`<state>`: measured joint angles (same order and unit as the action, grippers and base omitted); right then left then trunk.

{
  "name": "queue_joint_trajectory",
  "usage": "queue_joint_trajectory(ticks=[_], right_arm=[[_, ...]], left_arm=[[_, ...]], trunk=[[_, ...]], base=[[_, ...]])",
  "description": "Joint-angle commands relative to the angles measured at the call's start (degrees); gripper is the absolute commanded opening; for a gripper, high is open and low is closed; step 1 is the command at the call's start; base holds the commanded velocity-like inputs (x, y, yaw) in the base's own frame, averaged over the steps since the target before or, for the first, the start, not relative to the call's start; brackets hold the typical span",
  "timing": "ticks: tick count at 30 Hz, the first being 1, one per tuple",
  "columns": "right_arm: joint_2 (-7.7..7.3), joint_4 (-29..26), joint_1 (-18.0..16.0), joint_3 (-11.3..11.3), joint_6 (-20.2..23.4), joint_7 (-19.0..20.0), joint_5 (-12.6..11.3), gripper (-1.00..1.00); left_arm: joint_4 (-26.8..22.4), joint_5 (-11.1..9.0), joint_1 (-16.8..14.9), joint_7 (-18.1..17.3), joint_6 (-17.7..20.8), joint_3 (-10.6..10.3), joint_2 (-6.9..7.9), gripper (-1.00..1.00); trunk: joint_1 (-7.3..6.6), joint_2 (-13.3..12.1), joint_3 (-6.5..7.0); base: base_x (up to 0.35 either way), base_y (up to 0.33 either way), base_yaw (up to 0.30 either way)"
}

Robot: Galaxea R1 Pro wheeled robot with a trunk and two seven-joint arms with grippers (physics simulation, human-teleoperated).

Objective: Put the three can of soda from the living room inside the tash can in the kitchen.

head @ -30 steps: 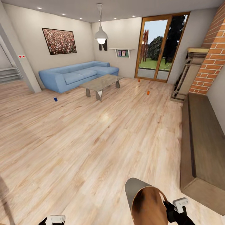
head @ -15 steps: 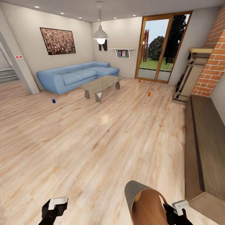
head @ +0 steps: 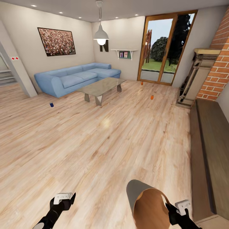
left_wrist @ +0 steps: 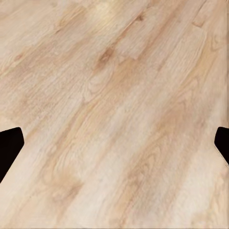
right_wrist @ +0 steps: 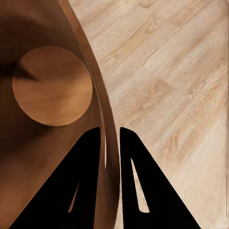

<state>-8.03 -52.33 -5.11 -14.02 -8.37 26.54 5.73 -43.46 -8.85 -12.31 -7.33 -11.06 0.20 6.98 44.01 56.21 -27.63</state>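
The right pincer is clenched on the rim of the tash can, one finger inside, one outside. The left pincer is released and empty above the floor. All three cans stand upright, far ahead: the blue can at 11 o'clock, nearer the left arm; the orange can and the far orange can at 12 to 1 o'clock.

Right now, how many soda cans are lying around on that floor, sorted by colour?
Orange cans: 2, one near the glass doors and one further into the room
Blue cans: 1, in front of the sofa
Total: 3
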Motion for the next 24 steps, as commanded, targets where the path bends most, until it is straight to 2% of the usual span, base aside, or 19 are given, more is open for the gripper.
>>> queue_joint_trajectory(ticks=[1, 4, 5, 6, 9, 13, 18, 24], right_arm=[[0.03, -2.59, -0.16, 0.07, 0.04, 0.56, -0.47, -1.0], [0.4, -6.7, -0.29, 1.3, 0.48, 0.55, -0.61, -1.0], [0.89, -7.94, -0.34, 2.36, 0.7, 0.42, -0.67, -1.0], [1.34, -7.87, -0.37, 3.25, 0.68, 0.42, -0.63, -1.0], [2.1, -5.98, -0.35, 3.99, 0.44, 0.3, -0.52, -1.0], [2.56, -1.59, -0.21, 3.83, -0.85, -0.01, -0.63, -1.0], [2.71, 0.42, -0.17, 3.7, -1.81, -0.19, -0.72, -1.0], [2.7, 1.16, -0.16, 3.66, -2.18, -0.25, -0.72, -1.0]], left_arm=[[-0.04, 0.01, 0.0, -0.11, -0.01, 0.02, -0.05, 1.0], [-0.11, 0.02, 0.01, -0.23, 0.03, 0.09, 0.05, 1.0], [-0.1, 0.03, 0.01, -0.26, 0.05, 0.09, 0.08, 1.0], [-0.11, 0.05, 0.01, -0.27, 0.05, 0.05, 0.02, 1.0], [-0.1, 0.12, 0.01, -0.29, 0.05, -0.02, -0.1, 1.0], [0.42, 0.52, -0.04, 0.12, 0.0, -0.24, -0.25, 1.0], [0.65, 0.55, -0.07, 0.44, -0.04, -0.18, -0.26, 1.0], [0.74, 0.42, -0.08, 0.55, -0.1, -0.12, -0.22, 1.0]], trunk=[[0.0, 0.0, 0.0], [0.0, 0.0, 0.0], [0.0, 0.0, 0.0], [0.0, 0.0, 0.0], [0.0, 0.0, 0.0], [0.0, 0.0, 0.0], [0.0, 0.0, 0.0], [0.0, 0.0, 0.0]], base=[[0.321, -0.091, 0.0], [0.319, -0.091, 0.0], [0.315, -0.091, 0.0], [0.313, -0.091, 0.0], [0.31, -0.09, 0.0], [0.299, -0.082, 0.0], [0.223, -0.009, 0.0], [0.127, 0.196, 0.0]])
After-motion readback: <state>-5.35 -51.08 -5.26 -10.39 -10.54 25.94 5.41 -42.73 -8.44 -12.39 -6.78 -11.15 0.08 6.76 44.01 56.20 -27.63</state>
